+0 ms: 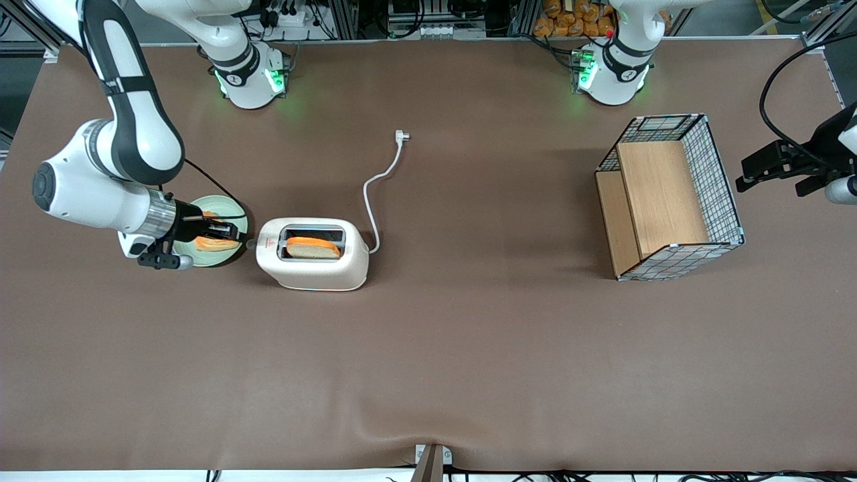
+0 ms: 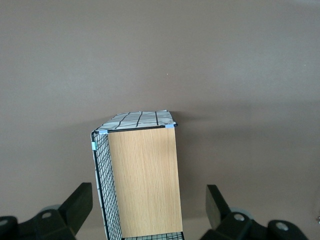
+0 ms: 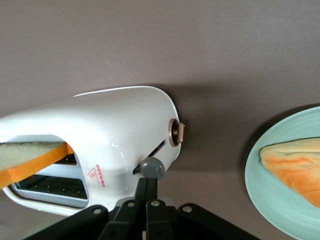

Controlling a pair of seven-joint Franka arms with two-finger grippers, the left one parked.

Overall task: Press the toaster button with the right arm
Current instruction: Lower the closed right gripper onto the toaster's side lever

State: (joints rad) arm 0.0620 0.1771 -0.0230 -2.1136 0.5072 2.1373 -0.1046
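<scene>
The cream-white toaster (image 1: 313,264) lies on the brown table with a slice of toast (image 1: 312,248) in one slot; it also shows in the right wrist view (image 3: 125,125) with its red triangle mark (image 3: 97,176). The grey toaster button (image 3: 152,168) sticks out of the slit in its short end, beside a brass dial (image 3: 176,133). My right gripper (image 3: 149,182) is shut, fingers pressed together, and its tips are just short of the button. In the front view the gripper (image 1: 241,234) reaches steeply down over a green plate toward the button (image 1: 250,245).
A pale green plate (image 1: 215,200) with a piece of toast (image 3: 295,167) sits under the gripper, beside the toaster's button end. The white cord (image 1: 372,194) runs to a plug (image 1: 402,136) farther from the camera. A wire-and-wood basket (image 1: 669,197) stands toward the parked arm's end.
</scene>
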